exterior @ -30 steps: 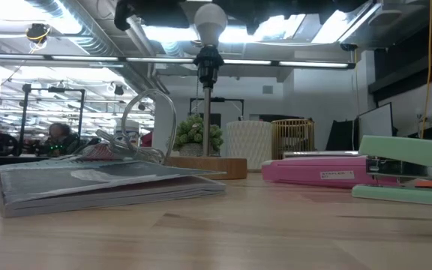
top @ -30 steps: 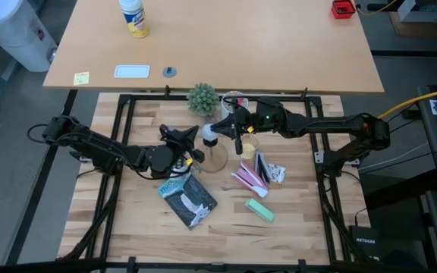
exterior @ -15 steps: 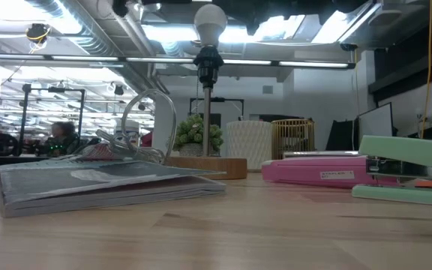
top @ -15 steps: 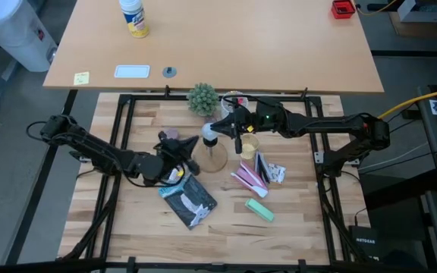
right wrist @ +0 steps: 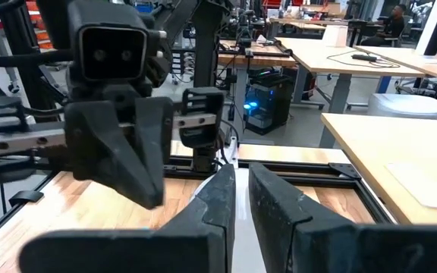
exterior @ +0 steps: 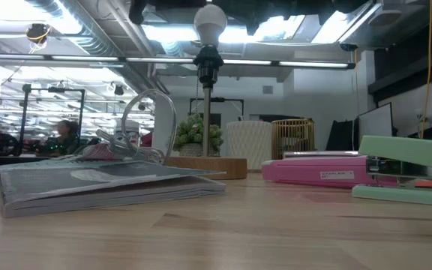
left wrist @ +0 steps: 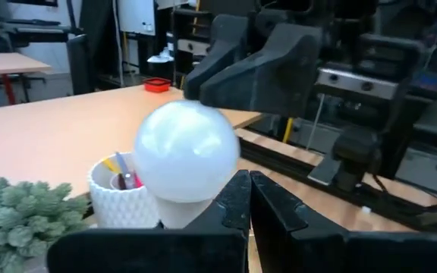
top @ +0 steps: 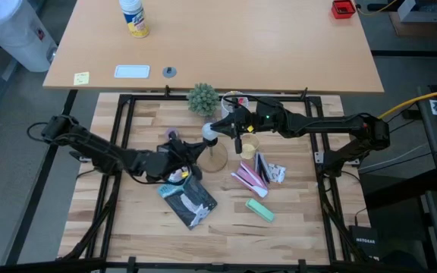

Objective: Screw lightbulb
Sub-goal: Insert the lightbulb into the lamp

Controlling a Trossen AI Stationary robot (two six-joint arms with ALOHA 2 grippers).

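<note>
Lightbulb [exterior: 211, 22] is seen seated upright in the black socket [exterior: 208, 61] on top of the wooden stand [exterior: 205, 166], near the middle of the tabletop [top: 139, 220]. In the left wrist view the whitish globe [left wrist: 186, 151] is shown just beyond the fingertips. The left pincer [top: 191, 152] is held closed and empty just beside the stand; compared with a second ago it has been shifted slightly toward the stand, and the arm behind it has been stretched out flatter. The right pincer [top: 218, 127] is kept where it was, closed, just beside the bulb on the far side; whether it touches the glass cannot be told.

A small green plant [top: 202, 98] and a white ribbed pot [left wrist: 120, 192] are placed behind the stand. A grey booklet [top: 188, 199] is laid in front of the left pincer, with a pink stapler [top: 248, 179] and a mint-green stapler [top: 260, 209] to the right. A clear yellowish cup [top: 249, 145] is set under the right arm. The bulb is flanked closely by both pincers.
</note>
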